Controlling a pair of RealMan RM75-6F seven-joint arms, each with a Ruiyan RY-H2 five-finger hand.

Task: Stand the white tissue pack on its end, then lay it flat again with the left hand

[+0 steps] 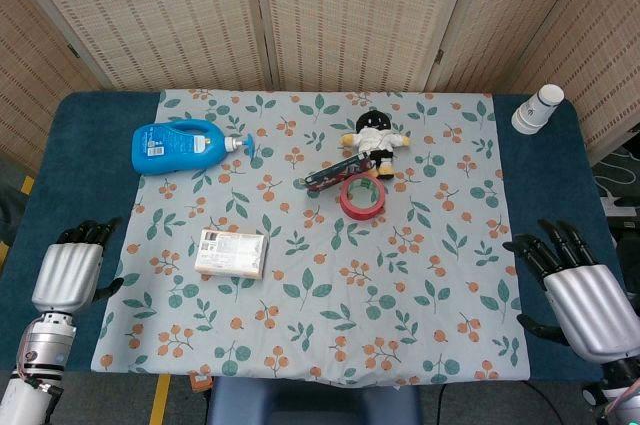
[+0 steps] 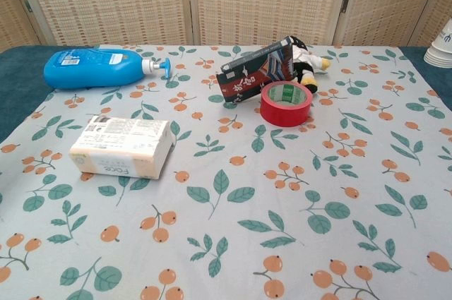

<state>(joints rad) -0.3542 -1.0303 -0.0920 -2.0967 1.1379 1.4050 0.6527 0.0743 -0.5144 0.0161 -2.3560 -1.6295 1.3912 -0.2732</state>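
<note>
1. The white tissue pack (image 1: 232, 253) was lying flat on the floral tablecloth (image 1: 400, 325), in the near-left part of the table and a bit skewed, with its printed end facing left. Nothing was touching it, so by my read you hadn't even started the first step, standing it on its end.

2. Your left hand (image 1: 70, 270) was hovering at the near-left edge, off the cloth over the blue table (image 1: 40, 145), well apart from the pack. Back of the hand up, dark fingers pointing away from you, holding nothing. They looked loosely spread, not curled in.

3. Next move, I'd guess: bring that hand right and a little further out to the pack, grab it across the short sides, then tip it up on one narrow end. It looks soft, so it might wobble when you let go.

4. Your right hand (image 1: 575, 285) hovered at the near-right edge, fingers fanned wide, empty too. It had no job here.

5. Further out: blue bottle (image 1: 180, 147) on its side far-left, red tape roll (image 1: 362, 196) mid-table with a dark box (image 2: 256, 71) and small plush doll (image 1: 375, 135) right behind it, and paper cups (image 1: 538, 108) far-right. All well clear of the pack.
</note>
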